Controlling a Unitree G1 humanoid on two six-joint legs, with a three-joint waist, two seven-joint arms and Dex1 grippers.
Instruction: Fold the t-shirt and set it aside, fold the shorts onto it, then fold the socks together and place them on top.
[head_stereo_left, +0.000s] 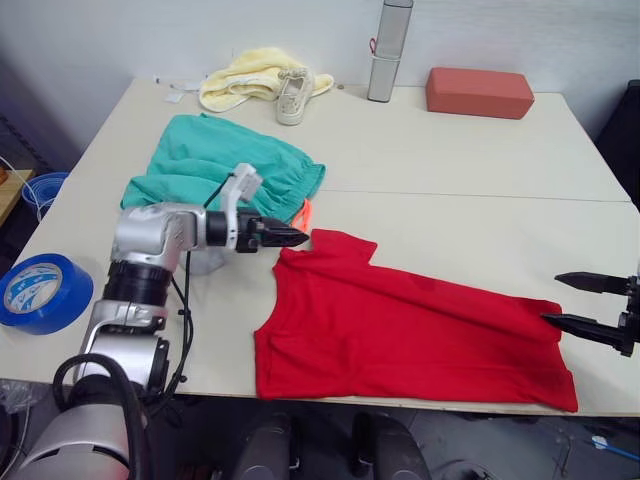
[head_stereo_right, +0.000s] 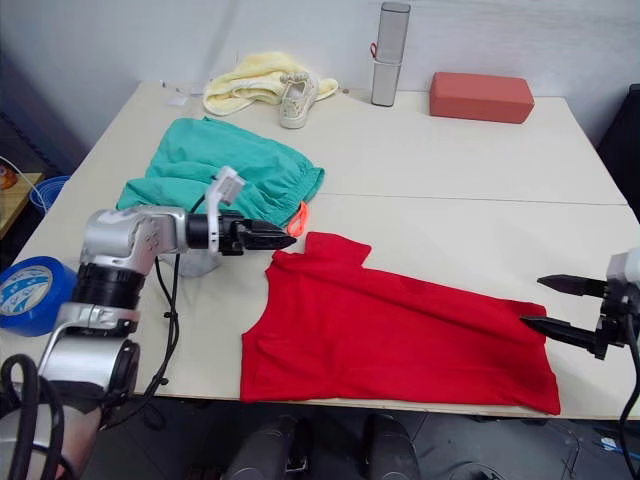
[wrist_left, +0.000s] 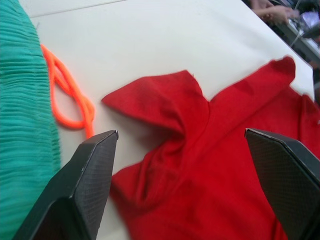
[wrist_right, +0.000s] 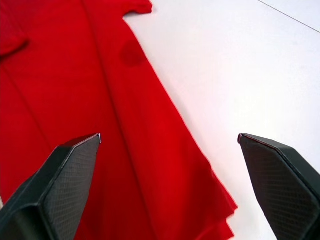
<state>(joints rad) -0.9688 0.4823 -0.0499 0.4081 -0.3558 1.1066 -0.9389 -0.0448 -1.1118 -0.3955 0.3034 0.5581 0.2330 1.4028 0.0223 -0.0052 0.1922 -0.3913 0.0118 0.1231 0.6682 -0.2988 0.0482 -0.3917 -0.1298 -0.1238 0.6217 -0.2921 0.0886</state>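
Both grippers, left gripper (head_stereo_left: 300, 237) and right gripper (head_stereo_left: 560, 300), hang open at opposite ends of the t-shirt (head_stereo_left: 400, 330), lying flat on the counter (head_stereo_left: 450, 160); limp, light cloth, I'd pinch its edges.

1. The t-shirt (head_stereo_left: 400, 335): matt red cloth, fine weave, softly creased; a faint darker patch is seen near its far edge.
2. The shorts (head_stereo_left: 225, 165): matt teal fabric, gathered into fine ribs at the waistband; an orange cord (wrist_left: 67, 97), smooth and braided-looking, is noted beside it.
3. Table (head_stereo_left: 450, 170): smooth pale surface, low sheen.
4. Left gripper (wrist_left: 187, 185) and right gripper (wrist_right: 170, 185): fingers (wrist_left: 82, 187) of black matt material with a fine woven texture.
5. Yellow cloth (head_stereo_left: 245, 75) at the far edge: fluffy, towel-like.
6. Tape roll (head_stereo_left: 40, 290) at the left edge: glossy blue.
7. Block (head_stereo_left: 478, 92): matt red-brown.
8. Tall container (head_stereo_left: 388, 50): smooth grey, metallic-looking.
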